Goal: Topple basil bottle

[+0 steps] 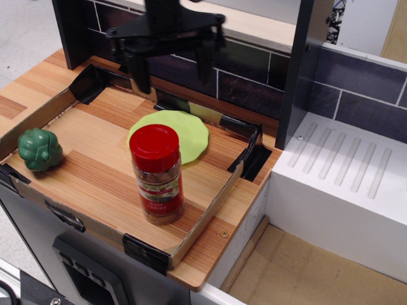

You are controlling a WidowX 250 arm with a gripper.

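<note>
The basil bottle [157, 173] stands upright on the wooden tray [89, 165], near its front right edge. It is a clear jar with a red cap, a red-and-green label and brownish flakes. My black gripper [172, 79] hangs open and empty above the tray's back edge. It is well behind and above the bottle, not touching it. Its two fingers point down, spread wide.
A flat green disc [175, 135] lies on the tray behind the bottle. A green toy vegetable [39, 150] sits at the tray's left edge. Dark tiled wall [254, 82] runs behind. A white ribbed drainer [346, 175] stands to the right.
</note>
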